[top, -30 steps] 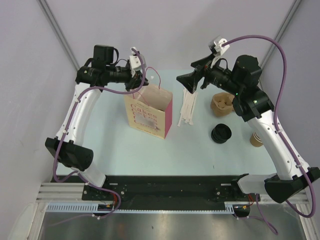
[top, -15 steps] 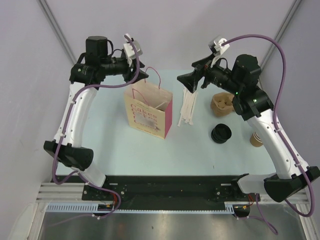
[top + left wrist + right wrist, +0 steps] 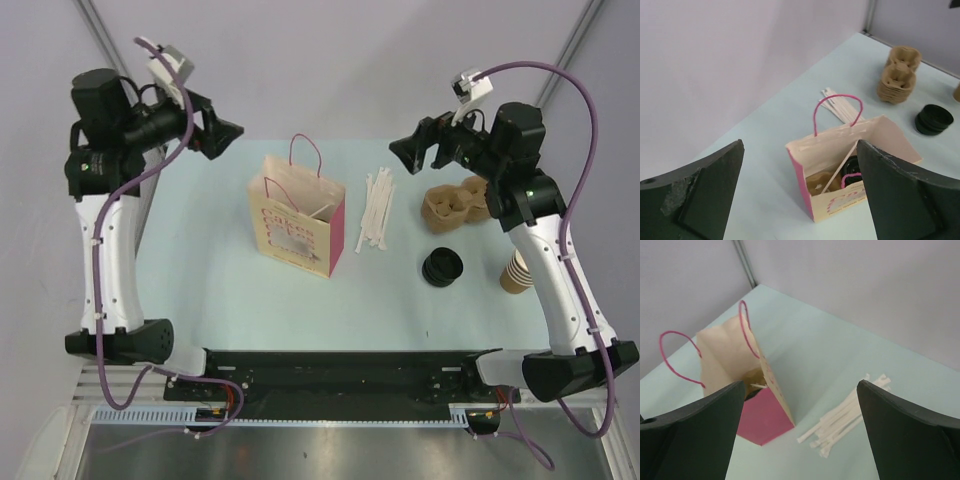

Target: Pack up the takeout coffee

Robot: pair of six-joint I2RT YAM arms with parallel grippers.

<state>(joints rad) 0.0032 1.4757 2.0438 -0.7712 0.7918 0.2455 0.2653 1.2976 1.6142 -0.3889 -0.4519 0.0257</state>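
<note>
Pink-sided paper bag [image 3: 297,225] stands mid-desk [image 3: 220,290] in the top view, with the left claw [image 3: 225,135] and right claw [image 3: 405,152] raised on either side, well apart from it. Left wrist view: jaws spread wide, gripping nothing; the takeout coffee [image 3: 852,167], black lid showing, sits inside the bag. Right wrist view: jaws likewise spread, empty.

Brightness: bright, even and diffuse in all three views.
Source: overhead; the top faces of the black plastic tool fingers [image 3: 695,195] catch a grey sheen.
Shadows: faint and soft-edged beside the cream-and-pink paper bag [image 3: 297,228].
Glare: the pale green worktop [image 3: 220,290] stays matte.
Focus: the wrist views are slightly softer than the overhead view.
</note>
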